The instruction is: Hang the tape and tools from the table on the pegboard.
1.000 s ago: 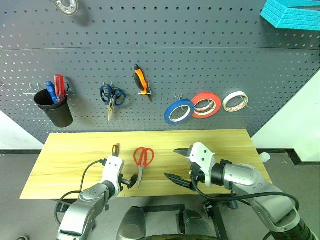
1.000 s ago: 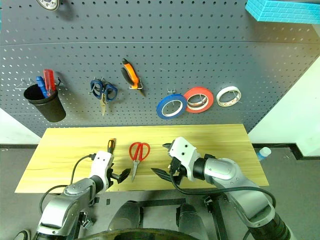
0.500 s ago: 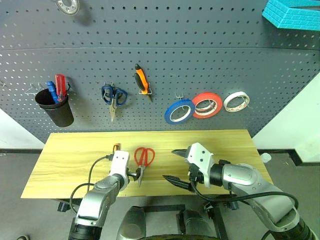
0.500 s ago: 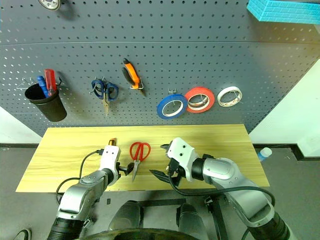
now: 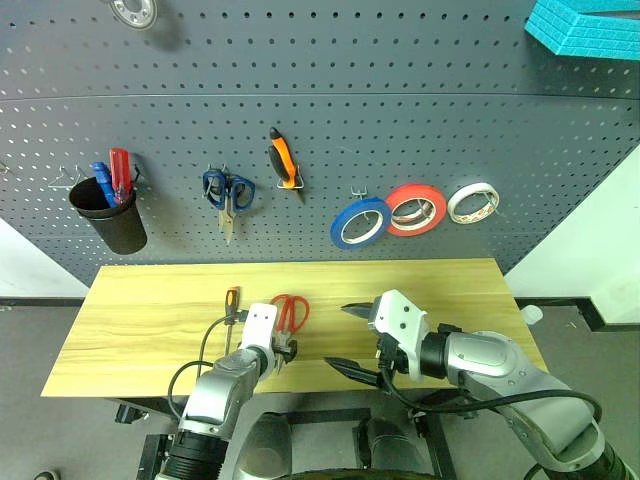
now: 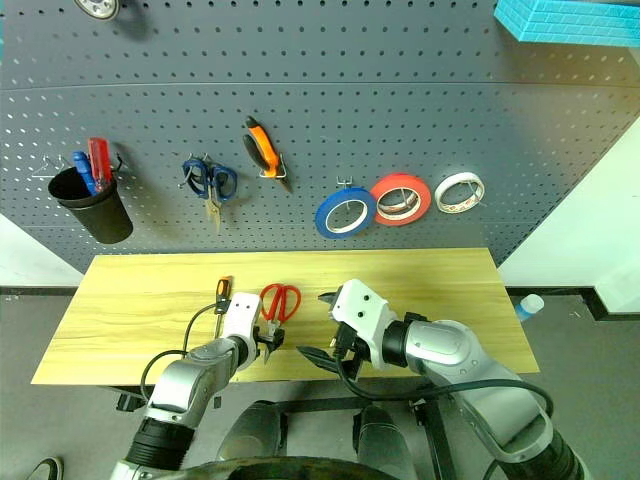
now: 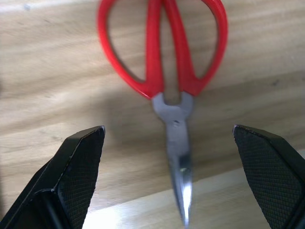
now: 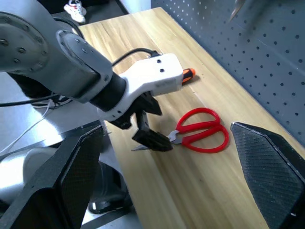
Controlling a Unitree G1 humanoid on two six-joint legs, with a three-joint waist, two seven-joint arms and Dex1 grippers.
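Left gripper (image 7: 178,176) sits over the steel blades of the red-handled scissors (image 7: 164,57), black fingers spread wide to either side, nothing clamped. Those scissors lie flat on the light yellowish wooden table (image 5: 150,310), beside a thin orange-and-black-handled screwdriver (image 5: 231,300). The right gripper (image 5: 345,338) hovers near the table's front edge, agape and empty.

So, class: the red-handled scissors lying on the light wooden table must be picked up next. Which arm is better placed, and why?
The left. Its open left gripper already straddles the blades of the red-handled scissors, while the open right gripper hangs further right, off to their side.
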